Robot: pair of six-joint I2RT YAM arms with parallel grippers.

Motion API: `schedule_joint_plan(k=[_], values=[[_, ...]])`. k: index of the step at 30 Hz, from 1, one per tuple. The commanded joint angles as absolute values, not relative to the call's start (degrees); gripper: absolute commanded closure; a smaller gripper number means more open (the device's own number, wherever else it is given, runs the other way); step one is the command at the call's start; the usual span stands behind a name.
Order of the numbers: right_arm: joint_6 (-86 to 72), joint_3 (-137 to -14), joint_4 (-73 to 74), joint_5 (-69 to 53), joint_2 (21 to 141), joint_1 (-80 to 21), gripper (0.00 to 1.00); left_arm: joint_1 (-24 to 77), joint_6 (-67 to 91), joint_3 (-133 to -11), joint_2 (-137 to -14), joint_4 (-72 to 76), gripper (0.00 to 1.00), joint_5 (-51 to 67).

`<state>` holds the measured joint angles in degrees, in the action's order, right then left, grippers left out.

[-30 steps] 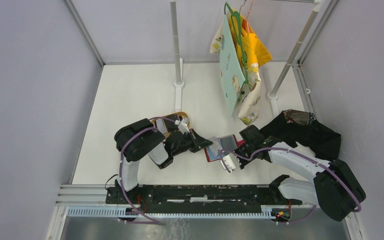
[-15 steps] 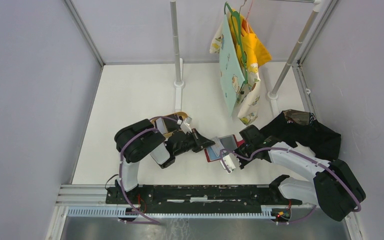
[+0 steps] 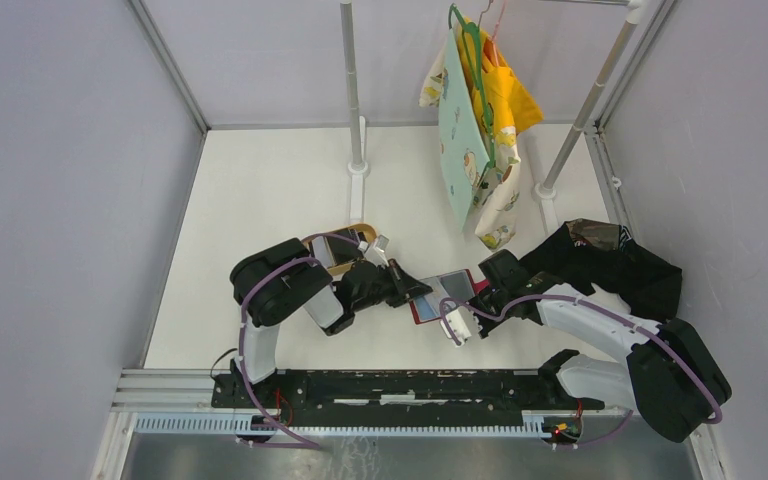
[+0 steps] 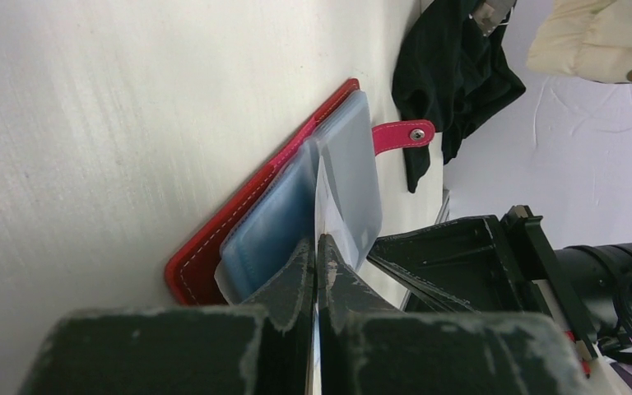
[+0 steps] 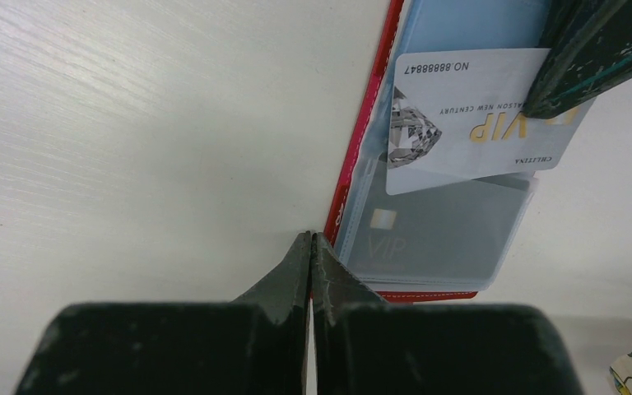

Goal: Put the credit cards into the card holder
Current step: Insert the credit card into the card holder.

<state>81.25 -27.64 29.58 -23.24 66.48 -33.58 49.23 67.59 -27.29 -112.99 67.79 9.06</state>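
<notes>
My left end effector (image 4: 318, 247) is clamped on a silvery plastic credit card (image 5: 469, 115), over the open red leather-like card holder (image 4: 193, 271) on the white worktop (image 5: 132, 123). My right end effector (image 5: 311, 243) is together, empty, just beside the holder's edge.

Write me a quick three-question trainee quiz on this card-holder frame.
1. True or false: the left gripper is shut on a silver VIP card.
2. Pick one. The right gripper is:
A. open, high above the table
B. shut and empty, tips at the red edge of the card holder
C. holding a card
3. Short answer: which card sits inside the card holder, in the sleeve nearest the right gripper?

Key:
1. True. The card is pinched edge-on between the fingers, over the open holder.
2. B
3. A grey VIP card.
</notes>
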Motion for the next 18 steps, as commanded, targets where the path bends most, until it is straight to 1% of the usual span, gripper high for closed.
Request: schedule_joint_plan(k=[1,5,18], values=[[80.6,-27.7,32.1,-21.6,67.5,-33.3,0.97,50.0,69.4,-29.5,-111.8,60.9,0.98,7.3],[80.6,-27.7,32.1,-21.5,67.5,-33.2,0.97,50.3,69.2,-30.8,-111.0,56.6,0.98,6.7],[80.7,-27.7,32.1,-21.5,67.5,-33.3,0.97,50.4,69.2,-32.0,-110.9,52.9,0.98,7.8]])
